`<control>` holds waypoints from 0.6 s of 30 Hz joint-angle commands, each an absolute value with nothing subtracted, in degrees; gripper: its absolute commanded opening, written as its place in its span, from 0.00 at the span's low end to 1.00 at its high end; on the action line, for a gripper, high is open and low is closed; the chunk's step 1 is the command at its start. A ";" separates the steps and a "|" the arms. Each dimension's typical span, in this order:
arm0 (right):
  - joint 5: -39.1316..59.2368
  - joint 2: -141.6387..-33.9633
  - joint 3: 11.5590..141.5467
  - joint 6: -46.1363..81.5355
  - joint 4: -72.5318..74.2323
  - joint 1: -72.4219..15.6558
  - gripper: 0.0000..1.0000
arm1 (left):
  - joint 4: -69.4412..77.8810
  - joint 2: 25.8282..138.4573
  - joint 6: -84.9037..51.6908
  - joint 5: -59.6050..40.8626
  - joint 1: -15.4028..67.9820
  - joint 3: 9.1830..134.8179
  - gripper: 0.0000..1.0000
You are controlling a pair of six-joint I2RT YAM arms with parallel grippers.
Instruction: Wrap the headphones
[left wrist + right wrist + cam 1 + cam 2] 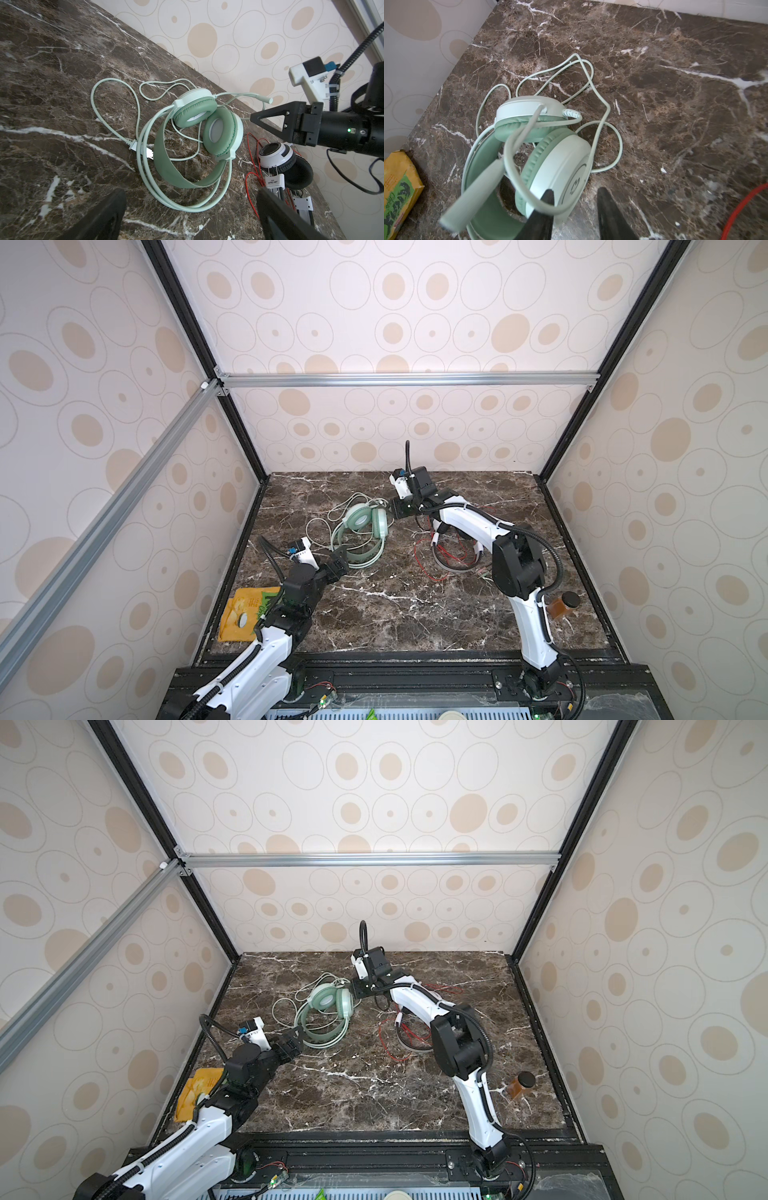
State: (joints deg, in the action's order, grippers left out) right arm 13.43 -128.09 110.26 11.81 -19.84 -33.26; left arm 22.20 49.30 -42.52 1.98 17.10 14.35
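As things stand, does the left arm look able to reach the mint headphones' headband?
Probably yes: the open left gripper hovers right beside the mint headband, and nothing lies between them.

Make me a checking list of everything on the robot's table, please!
Surface: brown marble tabletop with white veins.
Job's things: mint green headphones lying unwrapped, left of centre; white-and-black headphones to their right, also unwrapped.
Clutter: yellow chips bag at the front left; brown jar with a black lid at the front right.
Hands: left hand open, by the mint headband; right hand at a mint earcup, jaws partly apart, grip unclear.
Cables: pale green cord in loose loops; red cord loose and tangled.
Surroundings: walls with tan ovals; aluminium frame rail.
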 commanded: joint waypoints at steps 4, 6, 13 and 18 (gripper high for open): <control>16.62 -129.16 113.06 7.46 -15.73 -33.36 0.26 | 18.38 55.67 -40.34 1.49 16.59 21.69 0.98; 16.33 -127.97 111.37 6.46 -14.12 -33.35 0.15 | 17.19 58.31 -39.72 1.73 16.60 23.69 0.98; 13.81 -120.46 101.70 2.12 -7.33 -33.40 0.04 | 17.27 65.29 -39.88 1.67 16.43 27.88 0.98; 13.03 -116.83 98.47 -2.08 -5.52 -33.71 0.06 | 18.63 69.18 -40.92 0.97 16.44 29.32 0.98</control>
